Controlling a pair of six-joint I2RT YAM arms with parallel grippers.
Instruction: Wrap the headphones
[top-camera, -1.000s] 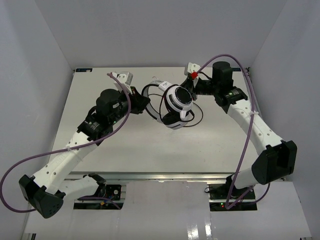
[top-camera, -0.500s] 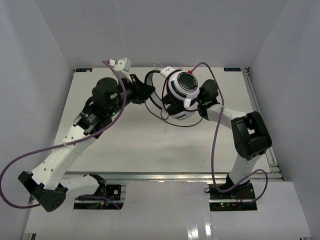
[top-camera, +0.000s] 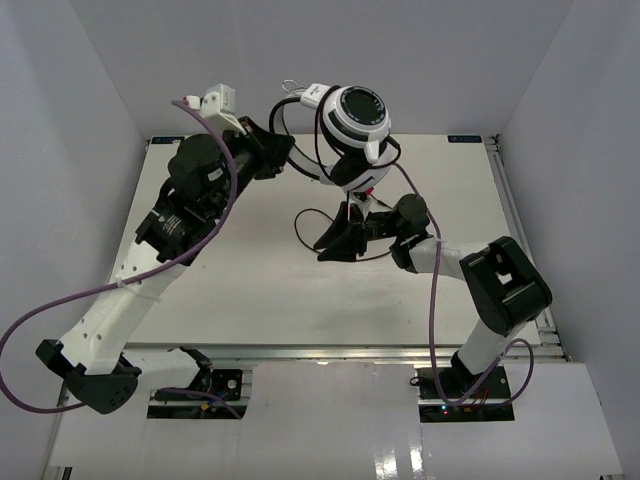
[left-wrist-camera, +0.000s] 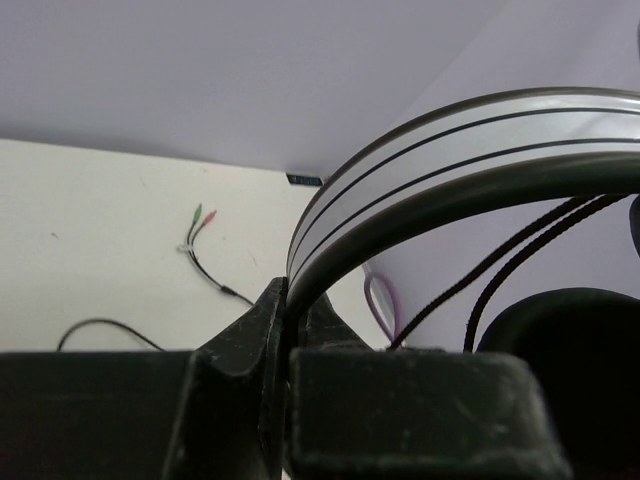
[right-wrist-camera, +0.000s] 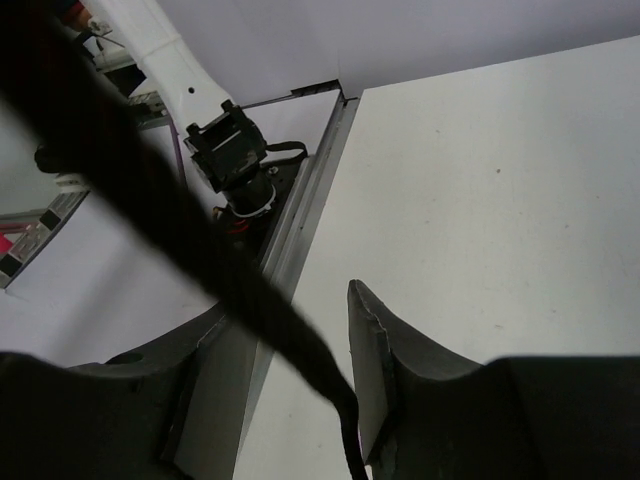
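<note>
A: What does the cell look like?

B: A flat white table (top-camera: 250, 290) sits boxed in by plain pale walls (top-camera: 80, 120) at the left, right and back. A metal rail (right-wrist-camera: 300, 225) runs along one table edge in the right wrist view.

A: Where are the headphones (top-camera: 357, 120)?

B: They are in the air at the upper middle of the overhead frame, in front of the back wall. One round striped ear cup (top-camera: 360, 108) faces the camera.

A: Who has them?

B: The left gripper (top-camera: 278, 152). Its jaws are clamped tight on the white headband (left-wrist-camera: 450, 150), which arches out to the right.

A: And the right gripper (top-camera: 335, 240)?

B: It is high over the middle of the table, fingers (right-wrist-camera: 385, 370) standing well apart. The thin black cable (top-camera: 305, 222) runs through the gap between them and is not pinched.

A: Where does the cable go?

B: It drops from the ear cups and loops onto the table. Its green and red plugs (left-wrist-camera: 203, 213) lie on the surface towards the back wall.
</note>
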